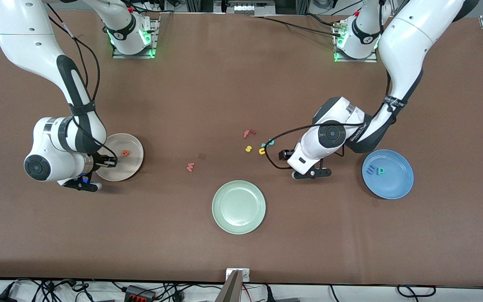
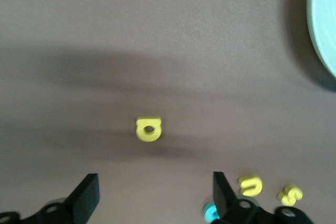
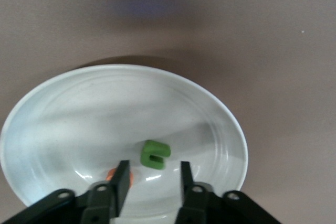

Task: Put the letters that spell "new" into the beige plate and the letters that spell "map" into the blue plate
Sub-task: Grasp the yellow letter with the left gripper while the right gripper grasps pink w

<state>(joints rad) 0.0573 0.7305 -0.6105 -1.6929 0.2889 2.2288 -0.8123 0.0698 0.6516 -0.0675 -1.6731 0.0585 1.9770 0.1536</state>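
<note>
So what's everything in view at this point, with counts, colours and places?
beige round plate: one, toward the right arm's end
foam letters in it: two, green n, orange e
blue round plate: one, toward the left arm's end
foam letters in it: two, blue m, teal p
pale green round plate: one, mid-table, nearest the front camera
loose foam letters, mid-table: salmon-red w, red f, yellow s, yellow u, teal c
yellow foam a: one, on the table under the left tool
left tool: open, over the yellow a
right tool: open, over the beige plate
</note>
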